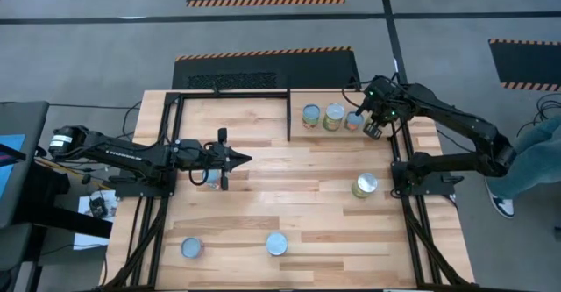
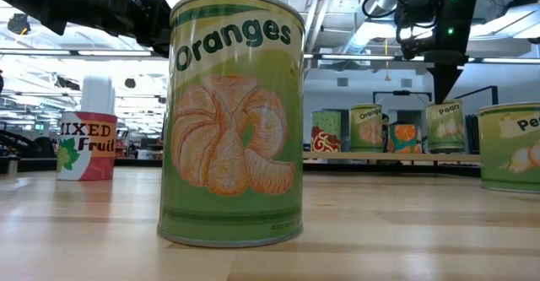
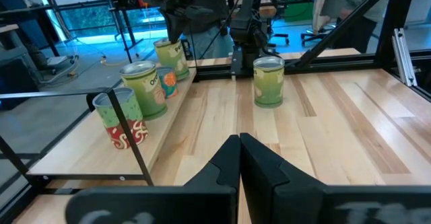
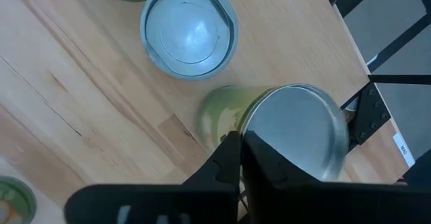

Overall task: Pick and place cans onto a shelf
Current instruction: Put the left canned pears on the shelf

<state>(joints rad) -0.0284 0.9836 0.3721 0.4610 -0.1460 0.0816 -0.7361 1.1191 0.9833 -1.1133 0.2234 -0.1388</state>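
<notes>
Several cans stand on their bases on the shelf (image 1: 263,121) at the table's far side: three in a row (image 1: 333,117) and a fourth, the silver-topped Pears can (image 4: 296,130), at the row's right end. My right gripper (image 4: 240,146) is shut and points down just above that can (image 2: 445,125). I cannot tell whether it touches the lid. My left gripper (image 1: 241,159) is shut and empty, level above the table's left middle, pointing toward the right edge. More cans stand on the table (image 1: 365,185), (image 1: 276,244), (image 1: 191,248).
A pale-blue-topped can (image 4: 188,29) stands right next to the Pears can on the shelf. Black frame bars (image 1: 289,117) edge the shelf. A Mixed Fruit can (image 2: 87,146) stands by my left arm. A person's legs (image 1: 530,165) show past the table's right edge.
</notes>
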